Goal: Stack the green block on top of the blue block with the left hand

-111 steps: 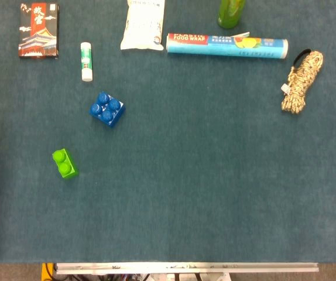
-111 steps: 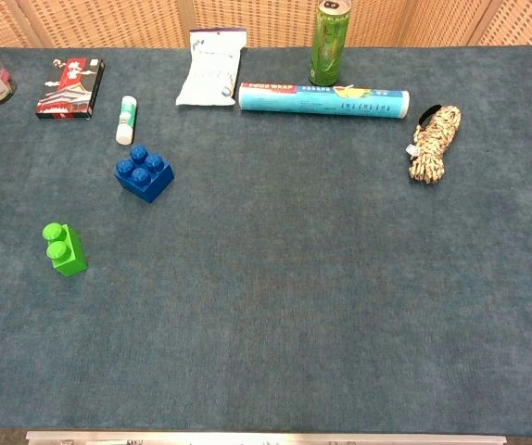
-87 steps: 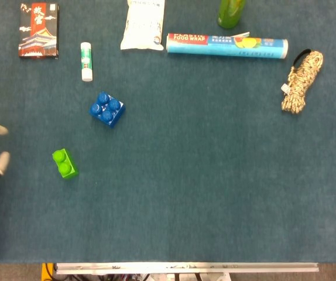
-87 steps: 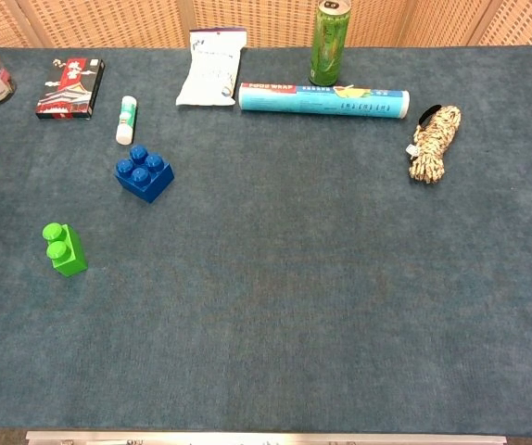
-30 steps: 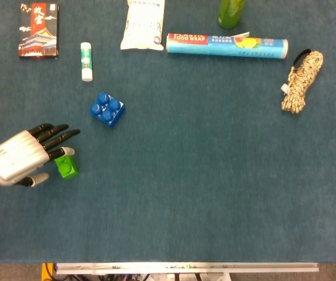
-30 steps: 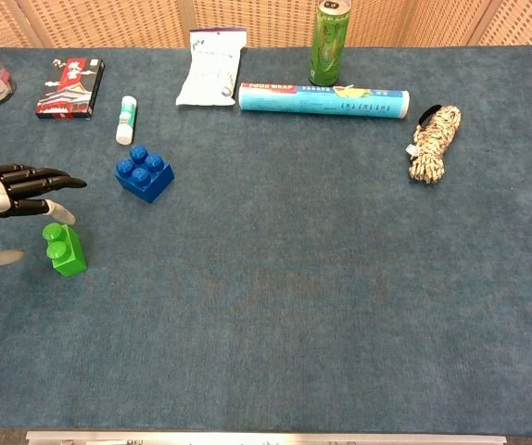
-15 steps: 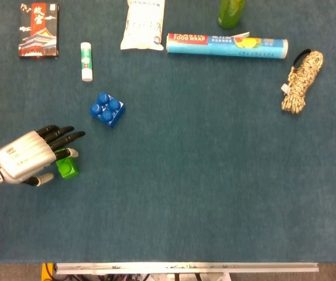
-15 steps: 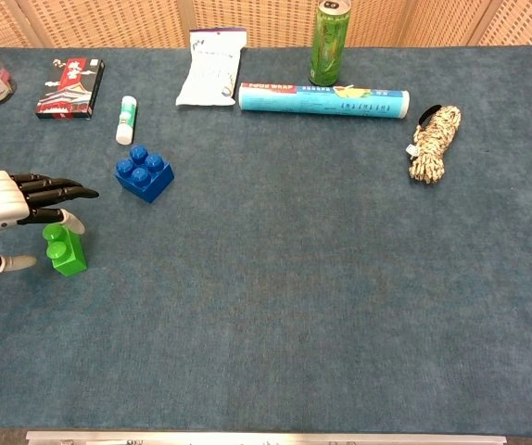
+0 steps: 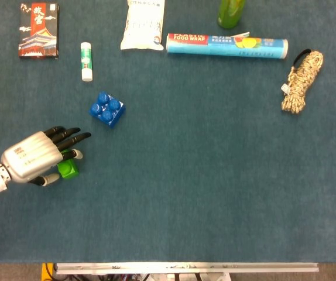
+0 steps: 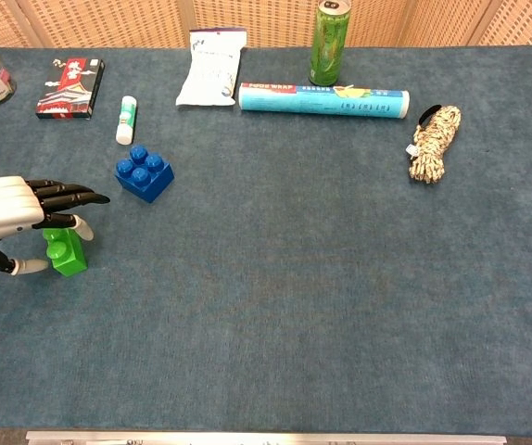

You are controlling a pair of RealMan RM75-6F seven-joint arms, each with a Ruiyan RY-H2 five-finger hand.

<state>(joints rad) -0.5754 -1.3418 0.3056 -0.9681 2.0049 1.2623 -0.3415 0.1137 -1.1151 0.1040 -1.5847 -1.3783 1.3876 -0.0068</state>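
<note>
Hovering at the frame's left, your left hand (image 9: 32, 158) spreads open, empty fingers over the green block (image 9: 69, 168), which sits on the tabletop (image 9: 215, 175) below-left of the blue block (image 9: 107, 109).

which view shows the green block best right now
The chest view: the green block shows from the side, its front face and one stud clear, with the left hand spread above and around it. In the head view the hand covers most of the block; only its right end shows.
</note>
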